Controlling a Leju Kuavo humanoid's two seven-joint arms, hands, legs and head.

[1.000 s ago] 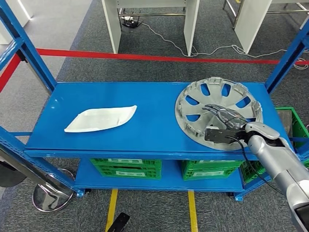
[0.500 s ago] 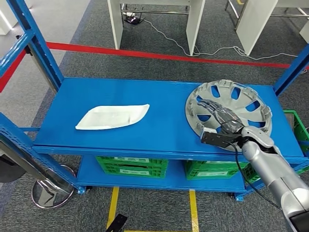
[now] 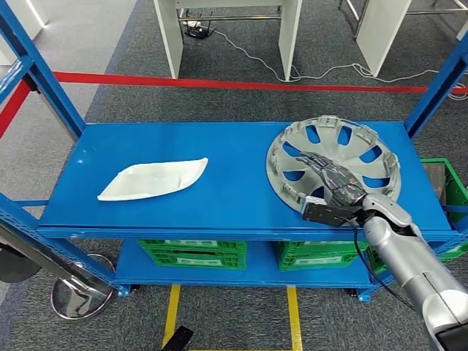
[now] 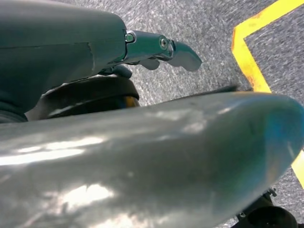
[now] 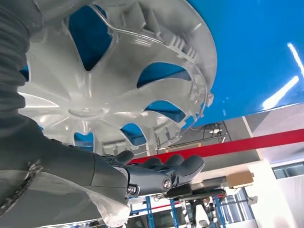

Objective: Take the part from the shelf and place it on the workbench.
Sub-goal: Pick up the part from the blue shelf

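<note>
A silver hubcap (image 3: pixel 353 142) lies flat at the right end of the blue shelf (image 3: pixel 237 168). My right hand (image 3: pixel 331 179) rests on top of it near its front rim, with the fingers stretched across the spokes and nothing clasped. In the right wrist view the hubcap (image 5: pixel 118 90) fills the space above the dark fingers (image 5: pixel 157 173), which lie straight and close together. A white curved part (image 3: pixel 151 179) lies at the left of the shelf. My left hand (image 4: pixel 154 47) hangs over the grey floor and holds nothing.
Blue uprights (image 3: pixel 41 73) (image 3: pixel 436 84) stand at the shelf's ends. Green crates (image 3: pixel 193 254) (image 3: pixel 314 252) sit on the lower level, another (image 3: pixel 450 186) beside the right end. Red tape (image 3: pixel 221 82) and white table legs (image 3: pixel 289 36) lie behind.
The camera swayed and came back. My right hand has slid a little to the left across the hubcap. The hubcap and the white part have stayed put.
</note>
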